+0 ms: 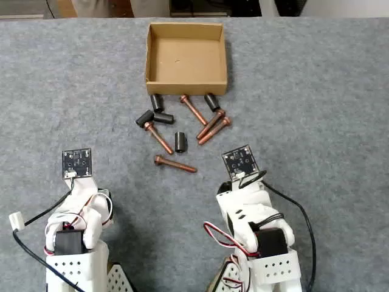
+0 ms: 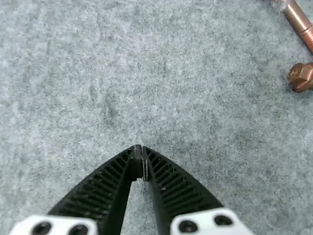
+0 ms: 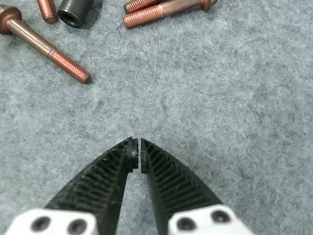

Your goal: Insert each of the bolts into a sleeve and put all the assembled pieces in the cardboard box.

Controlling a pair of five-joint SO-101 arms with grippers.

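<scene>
Several copper bolts lie loose on the grey felt in front of the open cardboard box (image 1: 185, 76); the nearest bolt (image 1: 175, 163) lies crosswise between the two arms. Several short black sleeves are scattered among them, one sleeve (image 1: 180, 141) lying just beyond that bolt. My left gripper (image 2: 138, 150) is shut and empty over bare felt, with the hex head of a bolt (image 2: 300, 78) off to one side. My right gripper (image 3: 136, 144) is shut and empty too, short of a bolt (image 3: 46, 45), a sleeve (image 3: 73, 11) and a pair of bolts (image 3: 161, 10).
The two arms sit at the table's near edge, the left arm (image 1: 76, 207) and the right arm (image 1: 252, 213), with cables trailing beside them. Bare grey felt spreads to both sides of the pile and the box.
</scene>
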